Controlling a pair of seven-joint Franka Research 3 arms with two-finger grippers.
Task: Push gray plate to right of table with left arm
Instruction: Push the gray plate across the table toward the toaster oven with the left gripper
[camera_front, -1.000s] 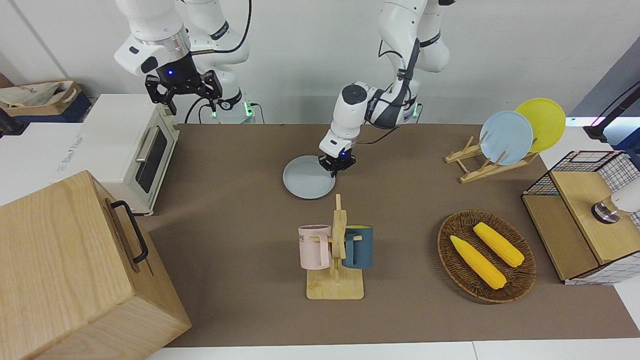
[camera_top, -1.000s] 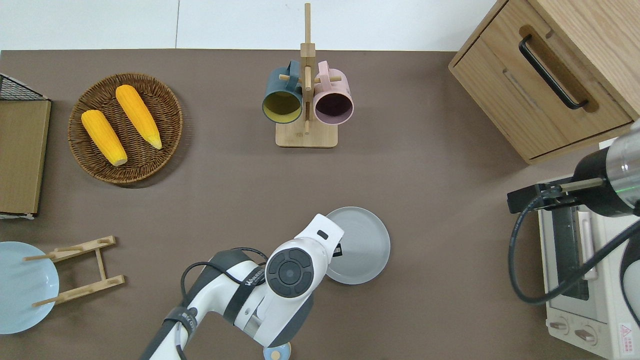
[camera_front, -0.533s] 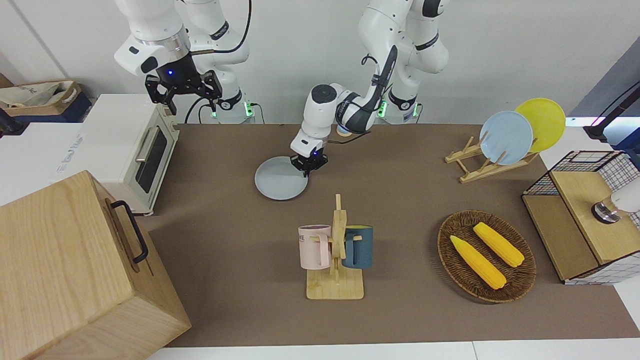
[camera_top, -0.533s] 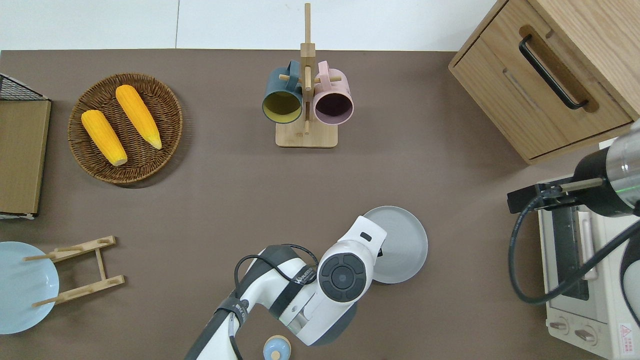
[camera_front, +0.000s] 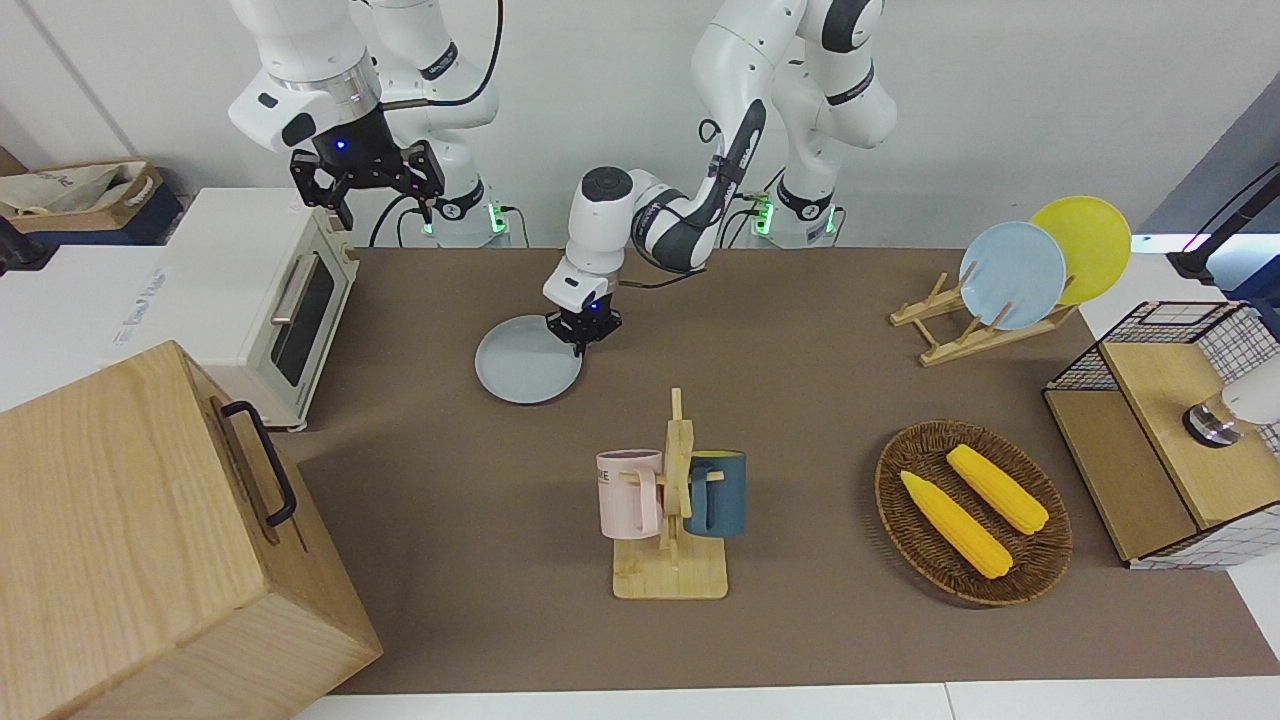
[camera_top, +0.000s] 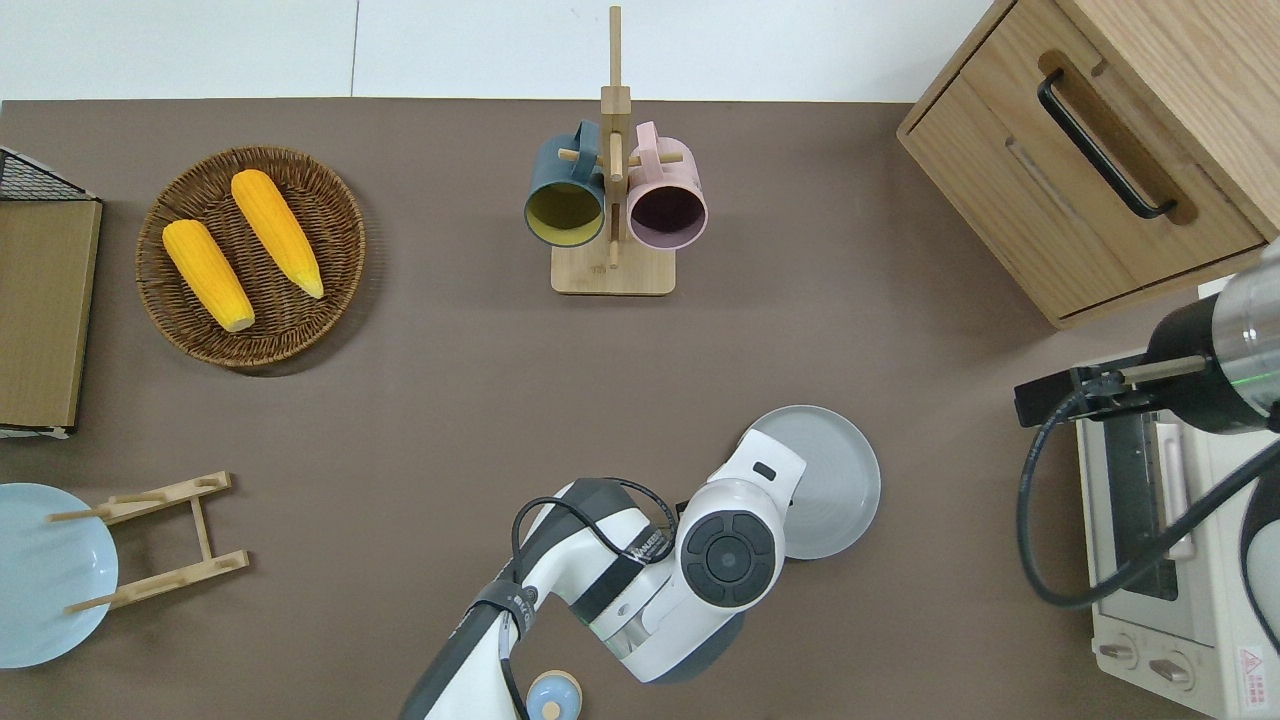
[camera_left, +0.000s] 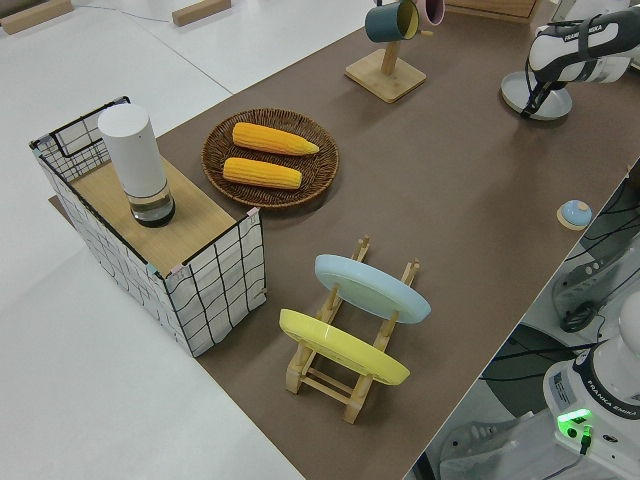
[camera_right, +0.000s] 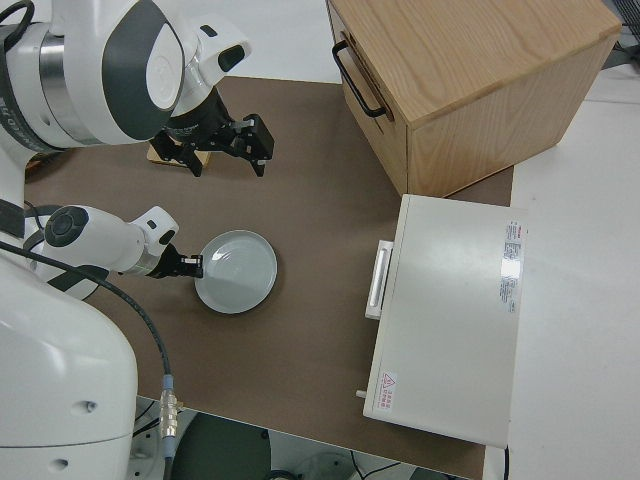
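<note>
we see the left arm (camera_front: 690, 215) reaching low across the bench (camera_front: 800, 400), its pincer (camera_front: 583, 337) pointing down at the edge of the gray plate (camera_front: 520, 365) that faces the left arm's end of the bench. the pincer tips look drawn close together and seem to touch the plate's rim, though the wrist covers that spot from overhead and we cannot be sure of the contact. the gray plate (camera_top: 835, 480) lies flat on the bench, nearer to the robots than the mug rack (camera_top: 612, 200), and between that rack's line and the white toaster oven (camera_top: 1165, 560) at the right arm's end. it sits well apart from the oven and from the wooden cabinet (camera_top: 1110, 140), which stands farther from the robots than the oven.

the right arm is parked, and its pincer (camera_front: 366, 190) has the fingers spread apart with nothing between them.

on the rack hang a pink mug (camera_front: 630, 492) and a dark blue mug (camera_front: 716, 492). toward the left arm's end of the bench a wicker basket (camera_front: 905, 530) holds two ears of corn (camera_front: 955, 525). nearer to the robots than the basket, a wooden plate rack (camera_front: 950, 335) holds a light blue plate (camera_front: 1012, 275) and a yellow plate (camera_front: 1095, 240) upright. a wire crate (camera_front: 1180, 440) at that end carries a white cylinder (camera_left: 135, 160) on its wooden top.
</note>
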